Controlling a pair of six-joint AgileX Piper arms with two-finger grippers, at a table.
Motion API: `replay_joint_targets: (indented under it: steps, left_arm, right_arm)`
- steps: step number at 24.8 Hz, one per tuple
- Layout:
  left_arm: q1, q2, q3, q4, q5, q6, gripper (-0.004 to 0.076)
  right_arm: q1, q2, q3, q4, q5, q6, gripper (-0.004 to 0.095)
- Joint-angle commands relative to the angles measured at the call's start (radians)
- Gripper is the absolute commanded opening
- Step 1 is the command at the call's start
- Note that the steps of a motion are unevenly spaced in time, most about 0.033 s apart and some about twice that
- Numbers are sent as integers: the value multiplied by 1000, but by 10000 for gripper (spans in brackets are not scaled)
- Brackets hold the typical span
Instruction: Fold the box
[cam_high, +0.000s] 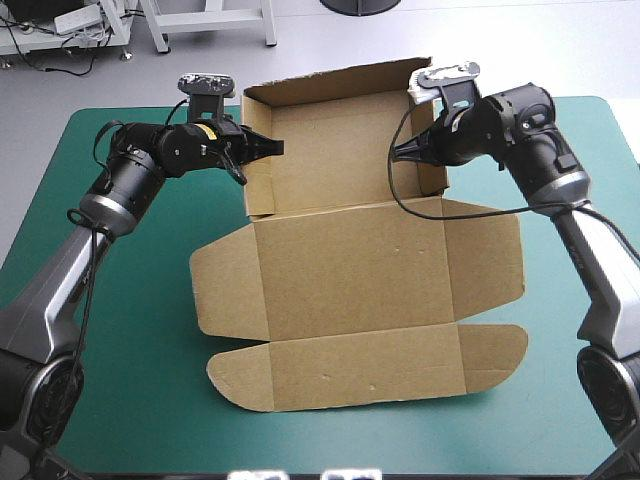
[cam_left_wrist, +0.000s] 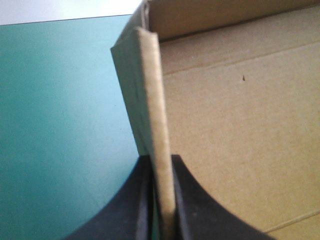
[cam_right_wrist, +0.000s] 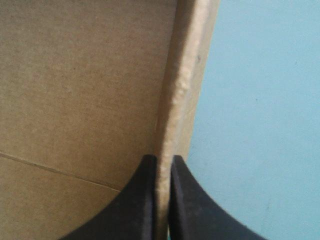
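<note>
Both pinch box (cam_high: 350, 270) walls: L gripper (cam_high: 266, 152) & R gripper (cam_high: 396, 152); grip faces hidden.

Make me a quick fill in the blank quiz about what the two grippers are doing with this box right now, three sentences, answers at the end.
1. The left gripper is shut on the box's raised left side ____.
2. The right gripper is shut on the ____ side wall.
3. The lid lies ____ on the teal-green cover, toward the table's near edge.
Missing words: wall; right; flat.
</note>
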Motion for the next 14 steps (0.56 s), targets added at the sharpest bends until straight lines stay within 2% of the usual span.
replay_joint_targets:
  steps: [1, 4, 14]
  left_arm:
    - [-31, -53, -37, 6, -69, -54, -6]
    - [-31, -53, -44, 169, -18, -158, -6]
    - [-31, -38, -51, 256, 162, -181, -6]
  right_arm:
    - [84, -9, -31, 32, -27, 4, -11]
    - [151, 26, -31, -49, 51, 35, -11]
    - [176, 51, -31, -47, 195, 60, -12]
